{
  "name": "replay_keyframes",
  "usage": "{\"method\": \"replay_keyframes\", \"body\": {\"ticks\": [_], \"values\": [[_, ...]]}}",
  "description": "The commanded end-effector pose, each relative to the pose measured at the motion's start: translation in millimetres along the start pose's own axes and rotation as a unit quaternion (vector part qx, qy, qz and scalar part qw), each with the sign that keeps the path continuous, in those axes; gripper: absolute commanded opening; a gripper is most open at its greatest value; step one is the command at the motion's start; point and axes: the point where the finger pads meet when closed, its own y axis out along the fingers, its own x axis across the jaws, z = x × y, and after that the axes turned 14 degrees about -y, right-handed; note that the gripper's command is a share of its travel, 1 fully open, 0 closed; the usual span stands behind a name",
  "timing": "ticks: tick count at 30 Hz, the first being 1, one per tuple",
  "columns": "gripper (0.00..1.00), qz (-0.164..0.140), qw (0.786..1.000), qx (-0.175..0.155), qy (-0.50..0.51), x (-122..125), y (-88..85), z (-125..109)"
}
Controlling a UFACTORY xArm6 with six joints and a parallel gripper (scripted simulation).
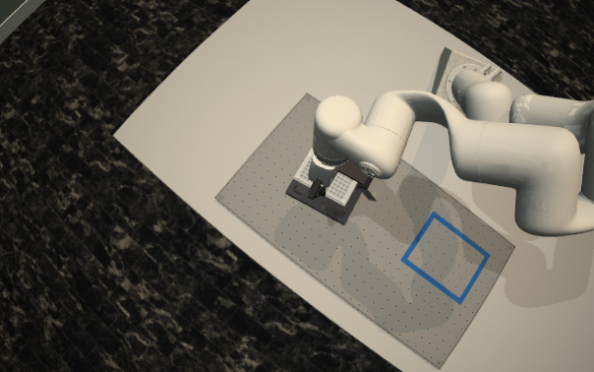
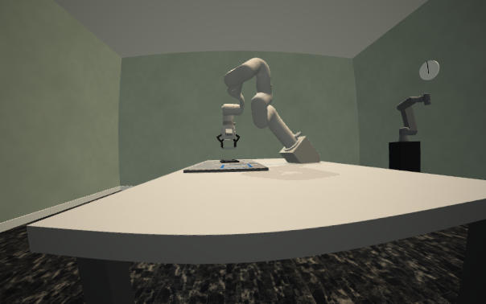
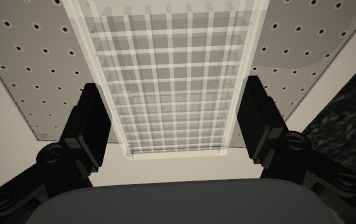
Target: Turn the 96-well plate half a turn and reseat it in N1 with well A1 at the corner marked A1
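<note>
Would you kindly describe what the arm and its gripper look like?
The arm is smooth cream-white, with rounded tubular links and bulbous joint caps, on a pale square base. No cables or markings show. The gripper has a dark grey body and black angular fingers with round pivot screws.

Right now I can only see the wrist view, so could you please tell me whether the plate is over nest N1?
Observer: Yes. In the top view the plate is over the dark nest N1, with their edges roughly parallel.
Operator: Thank you. Is it seated?
Observer: No. The exterior view shows the gripper holding it above the nest, with a gap between them.
Operator: And bench spot B1?
Observer: The blue outline B1 lies elsewhere on the deck, apart from the nest, with no plate in it.
</note>
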Motion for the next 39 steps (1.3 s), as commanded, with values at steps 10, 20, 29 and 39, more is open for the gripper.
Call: {"method": "replay_keyframes", "body": {"ticks": [10, 20, 29, 39], "values": [[0.00, 0.000, 1.000, -0.001, 0.000, 1, -0.7, 0], [0.00, 0.000, 1.000, -0.001, 0.000, 1, -0.7, 0], [0.00, 0.000, 1.000, -0.001, 0.000, 1, 5.9, 1], [0.00, 0.000, 1.000, -0.001, 0.000, 1, 19.2, 1]]}}
